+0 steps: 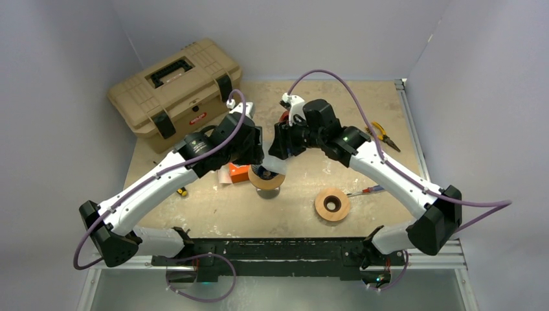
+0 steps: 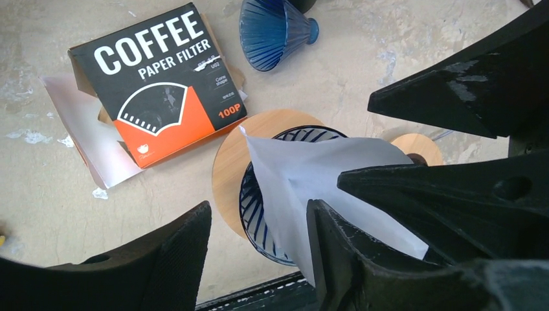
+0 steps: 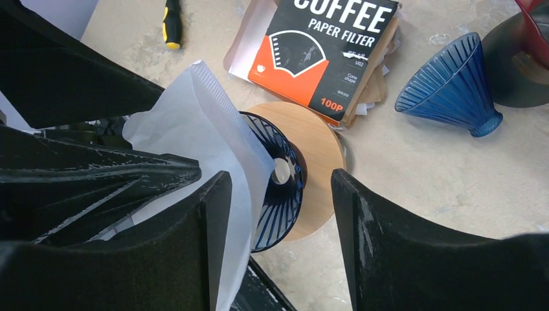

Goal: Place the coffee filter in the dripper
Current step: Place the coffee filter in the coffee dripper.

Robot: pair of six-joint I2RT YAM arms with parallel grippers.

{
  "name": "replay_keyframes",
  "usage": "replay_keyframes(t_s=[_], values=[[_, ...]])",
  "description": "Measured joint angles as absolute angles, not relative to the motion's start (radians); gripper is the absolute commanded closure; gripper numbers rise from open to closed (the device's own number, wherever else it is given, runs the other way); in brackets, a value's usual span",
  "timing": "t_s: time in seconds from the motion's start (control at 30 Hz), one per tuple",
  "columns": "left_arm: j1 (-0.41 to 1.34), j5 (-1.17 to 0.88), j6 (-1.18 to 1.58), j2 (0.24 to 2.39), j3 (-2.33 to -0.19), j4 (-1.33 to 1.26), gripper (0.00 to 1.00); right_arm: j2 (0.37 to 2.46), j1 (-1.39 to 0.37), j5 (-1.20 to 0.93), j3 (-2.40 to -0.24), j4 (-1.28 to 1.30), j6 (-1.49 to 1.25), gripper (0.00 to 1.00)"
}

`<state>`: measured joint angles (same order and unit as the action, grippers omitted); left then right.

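Note:
A blue ribbed glass dripper [image 1: 267, 181] sits in a round wooden base [image 2: 230, 162] at mid-table. It shows in the left wrist view [image 2: 256, 201] and in the right wrist view [image 3: 278, 207]. A white paper coffee filter [image 2: 311, 175] stands tilted over its rim, caught between one finger of each gripper [image 3: 201, 129]. My left gripper [image 2: 259, 204] is open, with its right finger against the filter. My right gripper [image 3: 281, 173] is open, with its left finger against the filter's other side. Both grippers meet above the dripper [image 1: 267, 155].
A black-and-orange coffee filter box [image 2: 162, 84] lies beside the dripper. A second blue dripper [image 3: 453, 84] lies on its side behind. A tan toolbox [image 1: 175, 91] stands at the back left. A wooden ring [image 1: 332, 204], pliers [image 1: 382, 135] and screwdrivers [image 1: 366, 191] lie to the right.

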<state>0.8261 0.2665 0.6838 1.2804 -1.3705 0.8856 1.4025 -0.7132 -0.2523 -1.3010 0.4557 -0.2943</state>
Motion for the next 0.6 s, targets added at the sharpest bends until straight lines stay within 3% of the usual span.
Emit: replay_keyframes(t_s=[0.6], values=[[0.826, 0.265, 0.659, 1.313, -1.369, 0.904, 0.51, 1.468, -0.749, -0.199, -1.301, 0.462, -0.293, 0.37]])
